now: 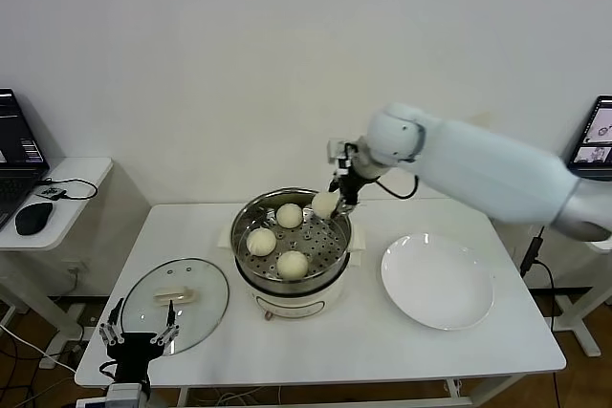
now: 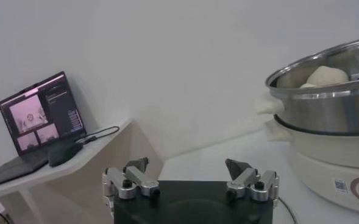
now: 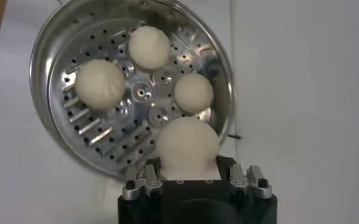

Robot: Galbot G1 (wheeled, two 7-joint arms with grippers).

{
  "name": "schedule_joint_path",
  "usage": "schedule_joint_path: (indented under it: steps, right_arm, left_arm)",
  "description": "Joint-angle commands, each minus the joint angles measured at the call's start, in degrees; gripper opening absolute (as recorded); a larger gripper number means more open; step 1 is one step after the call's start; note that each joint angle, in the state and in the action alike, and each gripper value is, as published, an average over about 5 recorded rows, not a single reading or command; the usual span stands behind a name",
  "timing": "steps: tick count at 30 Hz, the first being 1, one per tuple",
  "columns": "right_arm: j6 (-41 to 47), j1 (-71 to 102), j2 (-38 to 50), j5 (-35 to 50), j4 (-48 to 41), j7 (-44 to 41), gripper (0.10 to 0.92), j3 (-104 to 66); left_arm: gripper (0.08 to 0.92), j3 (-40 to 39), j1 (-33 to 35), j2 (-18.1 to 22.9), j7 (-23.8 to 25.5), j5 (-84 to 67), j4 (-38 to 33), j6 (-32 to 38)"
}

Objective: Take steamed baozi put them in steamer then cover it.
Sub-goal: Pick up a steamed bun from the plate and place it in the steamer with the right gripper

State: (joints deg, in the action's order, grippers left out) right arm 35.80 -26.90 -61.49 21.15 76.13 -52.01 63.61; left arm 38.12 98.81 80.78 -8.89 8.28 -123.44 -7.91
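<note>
We saw the right gripper (image 1: 337, 200) over the far right rim of the steamer (image 1: 251, 279), its jaws drawn in close on a bun (image 1: 325, 204). In the right wrist view that bun (image 3: 187, 146) sat clamped between the jaws, bulging out in front of them, just above the edge of the holed tray (image 3: 100, 131). Whether it already touched the tray, we could not tell.

Three other buns lay on the tray inside the pot: one at the far side (image 1: 289, 215), one at the left (image 1: 261, 241), and one at the near side (image 1: 293, 264). They were apart from one another, and none touched the held bun.

The steamer stood at the middle of the white table (image 1: 382, 332). A white plate (image 1: 438, 281) lay just to its right with nothing on it. The glass lid (image 1: 176, 293) lay flat on the table to the steamer's left, off the pot.

The left gripper (image 1: 140, 332) hung at the near left edge of the table, beside the lid. Its jaws stood wide apart and held nothing; in the left wrist view its fingers (image 2: 243, 172) were spread with only bare table between them.
</note>
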Motion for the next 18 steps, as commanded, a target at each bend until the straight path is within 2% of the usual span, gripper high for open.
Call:
schedule_joint_path:
  steps: [1,12,18]
  right_arm:
    - [4.5,3.3,-6.1,0.5,-2.8,1.8,0.585,2.5]
    - [4.7,6.5,-6.3,-3.9,-4.9,1.6,0.585,2.0]
    - [5.2,7.1,-5.5,-3.7,-4.3,2.5,0.585,1.3]
  left_arm:
    - [0.823,0.2,-0.1,-0.1,0.0,-0.2,0.3,0.0]
    - [0.823,0.4,-0.3,0.0,0.0,-0.4,0.7,0.1]
    - [0.823,0.3,-0.4,0.1,-0.1,-0.4,0.9,0.1]
